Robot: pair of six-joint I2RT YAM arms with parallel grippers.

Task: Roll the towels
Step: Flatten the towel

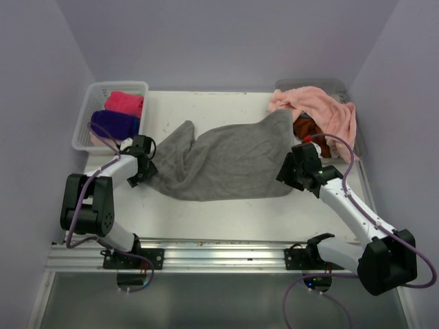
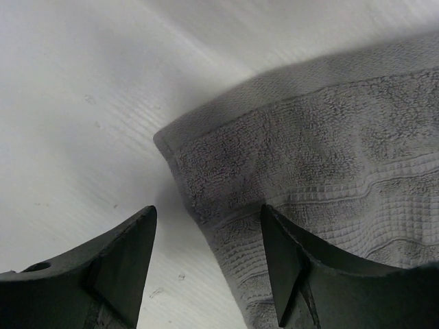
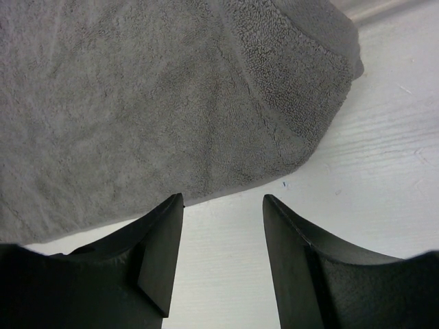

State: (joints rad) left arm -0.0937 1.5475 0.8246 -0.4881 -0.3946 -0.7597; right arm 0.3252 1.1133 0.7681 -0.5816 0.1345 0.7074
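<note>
A: How far along is the task judged to be, from the top view?

B: Three rolls are seen in the basket (image 1: 84, 116) at 10 o'clock: a pink roll (image 1: 125, 103), a purple roll (image 1: 115, 125) and a partly hidden peach roll. A salmon towel (image 1: 315, 106) and a rust towel (image 1: 309, 129) are heaped unrolled in the bin (image 1: 329, 83) at 1 o'clock. The grey towel (image 1: 226, 161) is spread, rumpled, on the table (image 1: 226, 212) and is not yet rolled. So about half is judged done.

A: And the grippers there?

B: The left gripper (image 1: 144, 161) is placed at the grey towel's 9 o'clock end, the right gripper (image 1: 296, 168) at its 3 o'clock end.

A: What is shown by the left wrist view?

B: The left gripper (image 2: 208, 212) is seen parted, with nothing clamped. The grey towel (image 2: 309, 157) is spread toward 2 o'clock; its hemmed edge runs down between the jaws, hard by the 3 o'clock finger.

A: And the right wrist view?

B: The right gripper (image 3: 223, 202) is likewise seen parted and empty, only bare table between the jaws. The grey towel (image 3: 158, 103) is laid from 9 to 1 o'clock, its edge just past the tips.
</note>
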